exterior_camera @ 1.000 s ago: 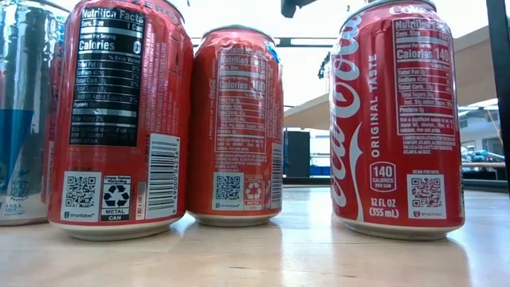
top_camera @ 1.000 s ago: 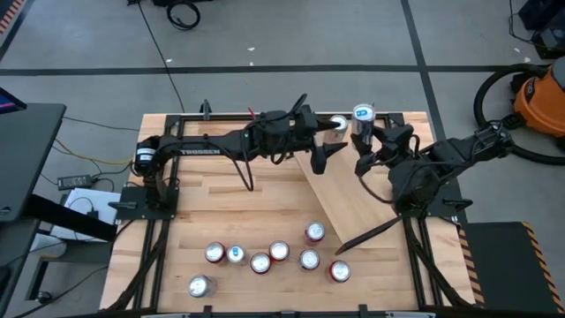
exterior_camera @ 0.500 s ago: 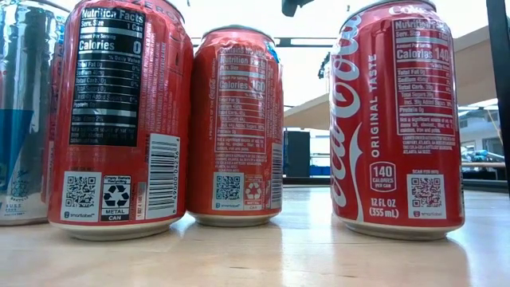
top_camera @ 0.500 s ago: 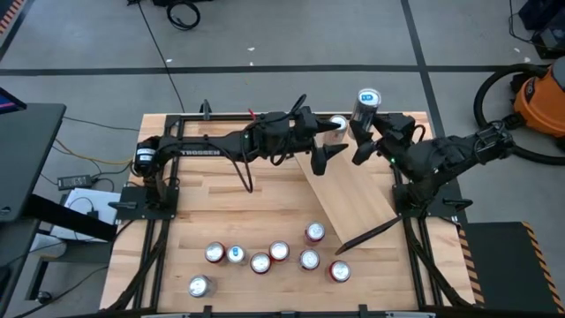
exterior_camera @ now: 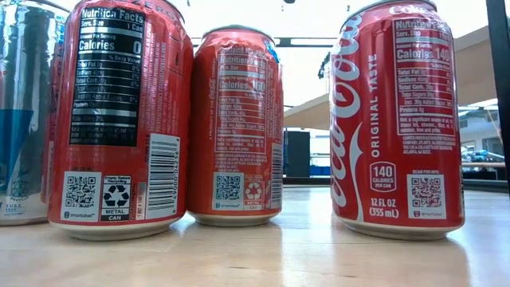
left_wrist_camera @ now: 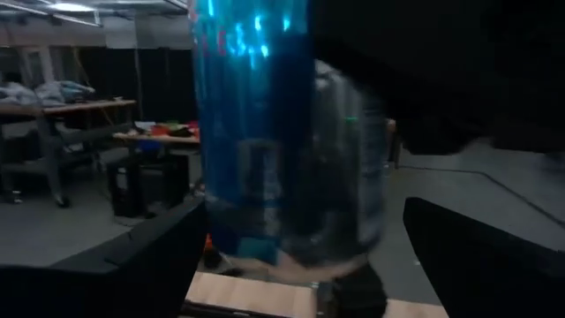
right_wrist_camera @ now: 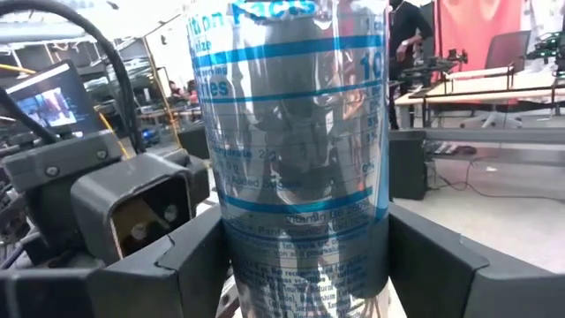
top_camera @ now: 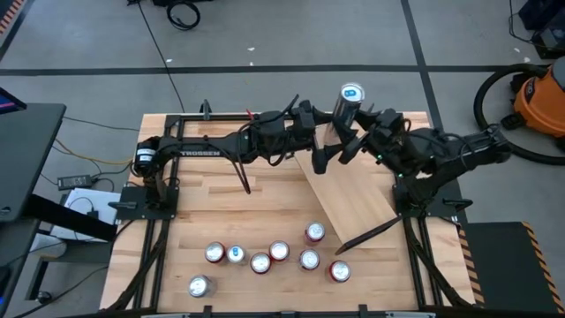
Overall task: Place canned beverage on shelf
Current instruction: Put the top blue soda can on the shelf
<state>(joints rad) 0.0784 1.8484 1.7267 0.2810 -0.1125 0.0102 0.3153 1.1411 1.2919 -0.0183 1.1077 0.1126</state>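
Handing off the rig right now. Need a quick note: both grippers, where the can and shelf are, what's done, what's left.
Right gripper: shut on the silver-and-blue can, held upright above the far end of the shelf.
Left gripper: fingers open, right beside that can, not gripping it.
Shelf: light plank lying diagonally across the table's right half; nothing on it.
Eight more cans stand near the table's front edge.
Done: one can picked up.
Left: set it on the shelf and release.
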